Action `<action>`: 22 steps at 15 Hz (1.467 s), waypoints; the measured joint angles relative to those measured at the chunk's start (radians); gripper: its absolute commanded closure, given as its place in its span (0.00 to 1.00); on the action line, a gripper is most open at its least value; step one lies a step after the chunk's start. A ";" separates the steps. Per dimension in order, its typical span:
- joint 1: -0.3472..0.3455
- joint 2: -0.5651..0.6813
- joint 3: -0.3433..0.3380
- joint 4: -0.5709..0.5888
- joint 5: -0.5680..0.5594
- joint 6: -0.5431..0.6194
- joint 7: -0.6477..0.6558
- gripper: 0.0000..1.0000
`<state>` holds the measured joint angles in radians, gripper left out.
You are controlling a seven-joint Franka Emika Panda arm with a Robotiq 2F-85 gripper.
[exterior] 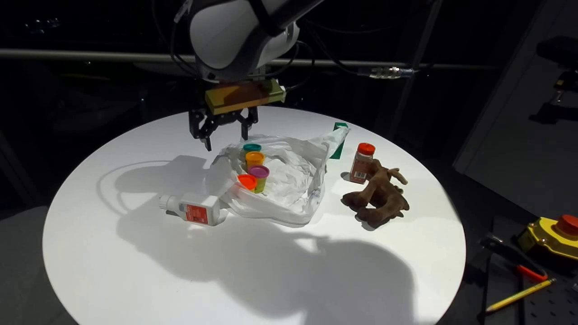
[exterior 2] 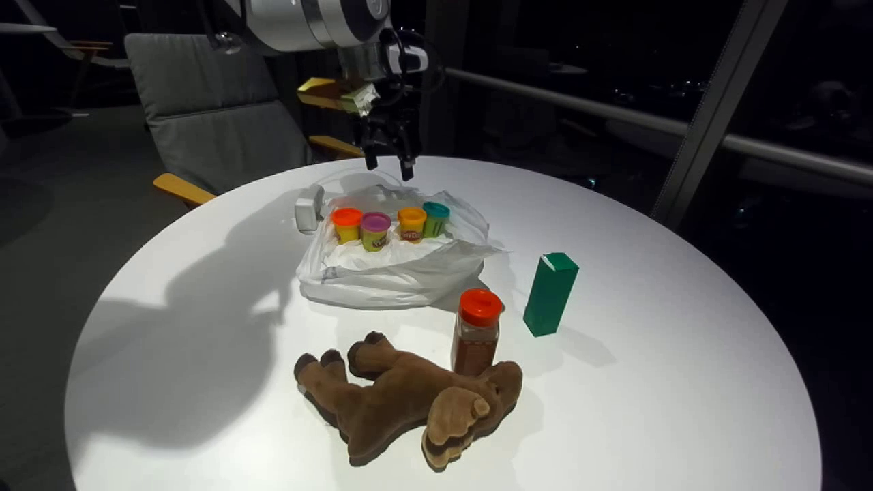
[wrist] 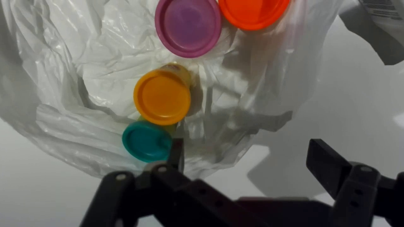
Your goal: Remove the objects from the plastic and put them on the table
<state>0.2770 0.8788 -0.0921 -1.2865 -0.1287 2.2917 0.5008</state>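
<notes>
Four little cups (exterior 2: 412,226) sit in the crinkly plastic bag (exterior 2: 378,292), lower than my gripper (exterior: 226,141). My jaws are spread wide, above the white table (exterior: 104,253). The cup with the blue-green lid (wrist: 144,142) is closest to one of my fingertips (wrist: 176,154), which hides a bit of it in the wrist view. The cup with the yellow-orange lid (wrist: 163,97) is just beside it. The purple-lid cup (wrist: 188,26) and the red-lid cup (wrist: 254,12) are farther from my jaws, side by side. Across the bag from my jaws, well apart, the brown plush animal (exterior 2: 395,402) lies on its side, and the red-capped bottle (exterior 2: 475,337) stands near its head.
</notes>
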 measured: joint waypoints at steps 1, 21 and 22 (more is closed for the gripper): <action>0.000 0.003 -0.002 -0.016 0.000 0.027 0.003 0.00; -0.015 -0.157 -0.061 -0.384 0.092 0.304 0.198 0.00; -0.018 -0.156 -0.053 -0.385 0.101 0.292 0.198 0.00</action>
<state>0.2591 0.7226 -0.1454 -1.6712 -0.0274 2.5834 0.6983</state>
